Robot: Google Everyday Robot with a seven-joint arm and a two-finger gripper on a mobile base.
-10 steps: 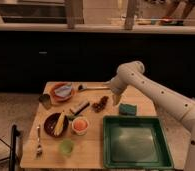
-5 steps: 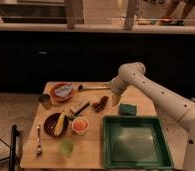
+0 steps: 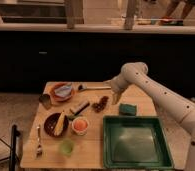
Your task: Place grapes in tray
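- Dark cabinet fronts run behind a light wooden worktop (image 3: 91, 155) that carries dishes and food.
- The white arm reaches in from the right; its gripper (image 3: 114, 98) hangs over the back middle of the worktop, fingers spread and holding nothing.
- The grapes (image 3: 100, 104) lie on the wood just left of and below the gripper, near it, outside the tray.
- The dark-green tray (image 3: 163, 150) sits at the front right corner, with nothing in it.
- A green sponge (image 3: 127, 109) rests between the grapes and the tray's far rim.
- To the left stand an orange plate (image 3: 55, 95), a dark bowl (image 3: 50, 126) with yellow food, an orange cup (image 3: 80, 125), a green cup (image 3: 67, 147) and a fork (image 3: 39, 141).
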